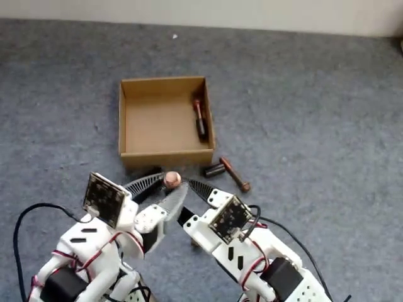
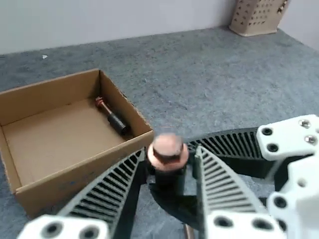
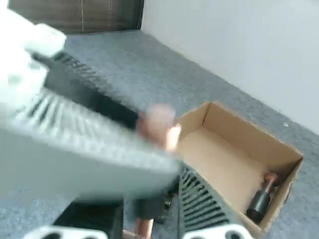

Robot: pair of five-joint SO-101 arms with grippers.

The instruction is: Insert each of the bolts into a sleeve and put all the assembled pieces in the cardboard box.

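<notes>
Left wrist view has the left pincer [image 2: 169, 158] opening around an upright assembled piece [image 2: 167, 164], a copper-coloured flanged bolt standing head-up in a black cylindrical sleeve. The ribbed fingers [image 2: 117, 191] stand on either side just under the bolt's head. The right pincer [image 3: 149, 201] meets the same piece from the right, but whether it is gripping or released I cannot tell.

From the high view, the piece [image 1: 171, 180] hangs just near of the open brown cardboard box [image 1: 167, 156], close to the middle of its near wall. Its long axis is vertical, so the box lies straight to the far side of both pincers, with only that wall between. The right arm looks the better placed to carry it over, since the left is letting go.

Inside the box a finished piece [image 1: 200, 119], another copper bolt in a black sleeve, lies along the right wall. On the grey carpeted desk [image 1: 315, 126], off the box's near right corner, lie a loose black sleeve [image 1: 214, 170] and, just beside it, a loose copper bolt [image 1: 235, 175]. The bolt's length runs from far-left to near-right. Both are nearer the right arm.
</notes>
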